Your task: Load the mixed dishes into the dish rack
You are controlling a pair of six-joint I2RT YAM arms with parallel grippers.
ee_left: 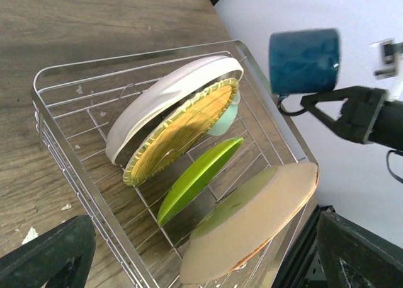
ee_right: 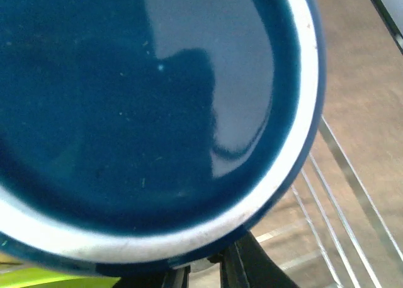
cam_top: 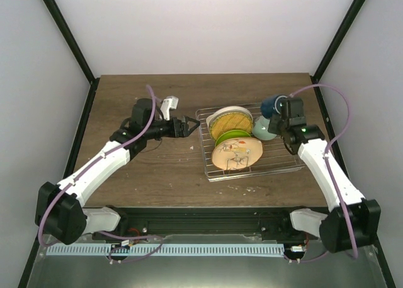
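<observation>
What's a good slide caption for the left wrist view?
Plates stand in the wire rack as the right hand holds a blue mug near its rim.

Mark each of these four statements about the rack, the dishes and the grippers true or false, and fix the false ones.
1. The dark blue mug stands inside the dish rack. False: the right gripper holds it by the handle, up in the air at the rack's far right corner.
2. The left gripper is open and holds nothing. True.
3. The lime green plate stands between the yellow-orange plate and the tan plate. True.
4. The tan plate lies flat on the table outside the rack. False: it leans on edge inside the rack, at its near end.
</observation>
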